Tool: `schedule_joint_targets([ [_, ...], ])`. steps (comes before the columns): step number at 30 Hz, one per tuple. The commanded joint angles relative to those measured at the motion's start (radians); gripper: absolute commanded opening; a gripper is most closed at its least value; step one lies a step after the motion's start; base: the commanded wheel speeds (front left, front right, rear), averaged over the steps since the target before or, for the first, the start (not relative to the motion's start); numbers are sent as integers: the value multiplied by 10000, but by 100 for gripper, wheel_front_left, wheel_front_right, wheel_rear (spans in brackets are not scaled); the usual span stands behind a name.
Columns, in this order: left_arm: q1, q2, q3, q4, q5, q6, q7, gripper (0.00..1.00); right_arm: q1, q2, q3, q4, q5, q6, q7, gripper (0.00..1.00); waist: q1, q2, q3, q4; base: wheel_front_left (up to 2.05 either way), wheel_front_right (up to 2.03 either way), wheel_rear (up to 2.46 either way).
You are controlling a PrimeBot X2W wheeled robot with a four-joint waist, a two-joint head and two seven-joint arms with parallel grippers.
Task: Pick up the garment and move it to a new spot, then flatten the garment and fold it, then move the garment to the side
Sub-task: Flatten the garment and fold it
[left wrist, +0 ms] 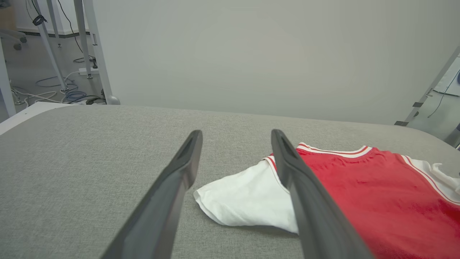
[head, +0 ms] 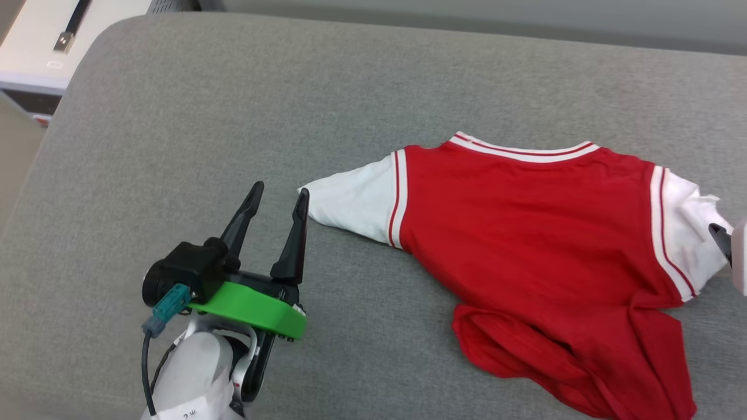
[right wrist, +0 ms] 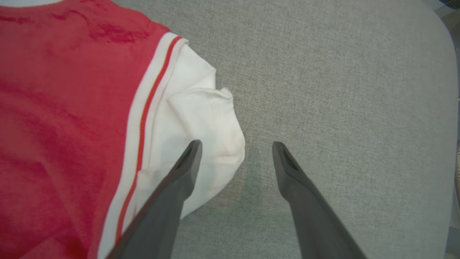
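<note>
Left gripper spread wide and holding nothing, its fingers pointing up past the shirt's left sleeve. One fingertip sits right at that sleeve's white end, though I can't tell if it's touching! From the left wrist, the sleeve end lies in the gap between the two dark fingers. Over to the right gripper, jaws wide as well and nothing in them. One finger hangs over the shirt's crumpled right sleeve and the other over bare pad just beside it, so the sleeve's edge falls between them. Now the shirt itself: it lies on the grey pad, plain red side up. The striped collar is at its far edge, with both white sleeves out to the sides. The body lies fairly smooth below the collar, but the hem is bunched and folded under at the near end. Well away from the shirt, past the pad's far-left corner, there's a white ledge with a dark strap across it.
</note>
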Motion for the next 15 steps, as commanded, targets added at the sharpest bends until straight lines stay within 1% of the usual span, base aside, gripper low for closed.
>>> schedule_joint_targets([
  [1, -195, -88, 78, -16, 83, -60, -56, 100, -219, -82, 91, 215, 114, -11, 87, 100, 0, -1, 473, 462, 0, 0, 0],
  [5, -239, -145, 184, 27, 127, -88, -56, 100, -516, -337, 426, 781, 97, -11, 27, 100, 0, -1, 644, 570, 0, 0, 0],
  [12, -314, -142, 48, 132, 144, -108, -56, 100, -673, -366, 821, 1579, 217, -11, -278, 100, 0, -1, 821, 599, 0, 0, 0],
  [13, -325, -118, 34, 133, 126, -109, -57, 100, -675, -319, 783, 1701, 283, -11, -307, 78, 0, -1, 823, 586, 0, 0, 0],
  [14, -330, -97, 35, 136, 110, -109, -57, 100, -666, -282, 770, 1778, 326, -11, -338, 31, 0, -1, 815, 569, 0, 0, 0],
  [15, -329, -72, 53, 139, 93, -110, -57, 100, -655, -243, 769, 1834, 380, -11, -405, 0, 0, -1, 801, 537, 0, 0, 0],
])
